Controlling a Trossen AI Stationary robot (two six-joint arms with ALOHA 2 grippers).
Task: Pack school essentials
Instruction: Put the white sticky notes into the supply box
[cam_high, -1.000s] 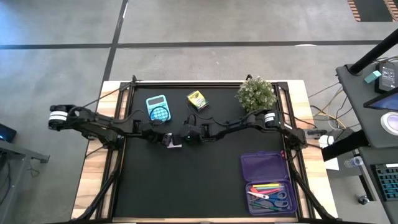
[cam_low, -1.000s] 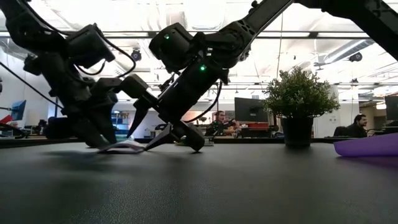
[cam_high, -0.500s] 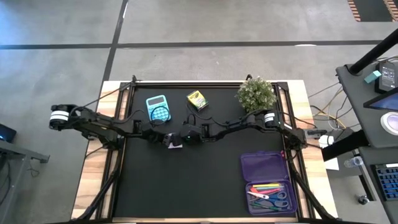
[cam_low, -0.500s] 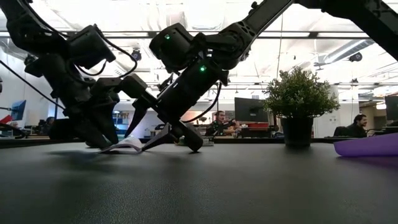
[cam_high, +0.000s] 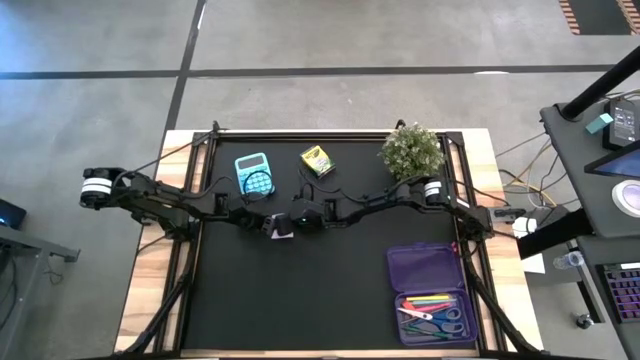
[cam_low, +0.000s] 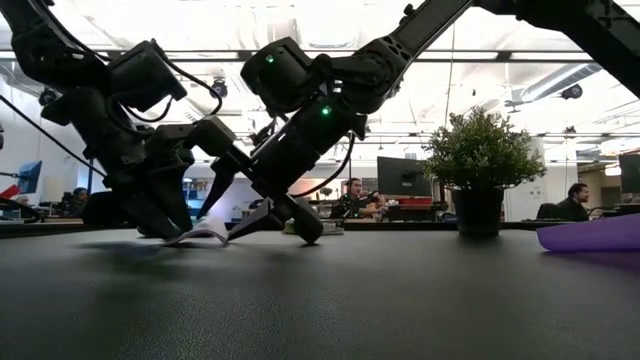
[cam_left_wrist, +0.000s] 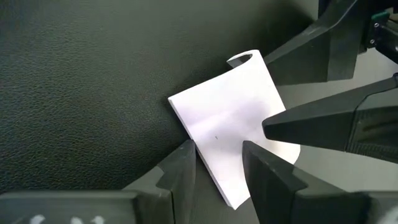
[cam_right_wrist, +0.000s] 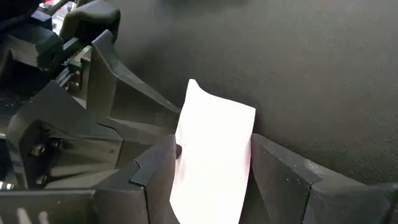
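Note:
The white note pad (cam_high: 282, 230) lies left of the middle of the black table (cam_high: 330, 300), tilted, with one end on the table and the other raised (cam_low: 214, 228). My left gripper (cam_left_wrist: 217, 165) comes at it from the table's left and is shut on it. My right gripper (cam_right_wrist: 208, 168) comes from the right and is shut on its opposite end. A top sheet curls up at one corner (cam_left_wrist: 242, 58). Pens (cam_high: 430, 299) and scissors (cam_high: 435, 316) lie in the open purple case (cam_high: 425, 268). The yellow crayon box (cam_high: 317, 160) stands at the far side. My left gripper pinches the pad's end nearest it (cam_left_wrist: 214, 177) between its two fingers, one finger (cam_left_wrist: 264, 171) lying over the top sheet. The fingers slant down from the table's left. That end stays low, by the table. My right gripper has the pad's opposite end (cam_right_wrist: 211, 155) between its two fingers; the pad fills the gap between them. The fingers slant down from the table's right. This end is raised a little off the table (cam_low: 218, 228).
A teal calculator (cam_high: 254, 175) lies at the far left, a potted plant (cam_high: 411, 150) at the far right. The purple case takes the near right corner. The two arms cross the table's middle, meeting at the pad.
The pad lay nearly flat a second ago; its end toward my right gripper has tipped up off the table while the other end has stayed down. Both grippers have stayed in place.

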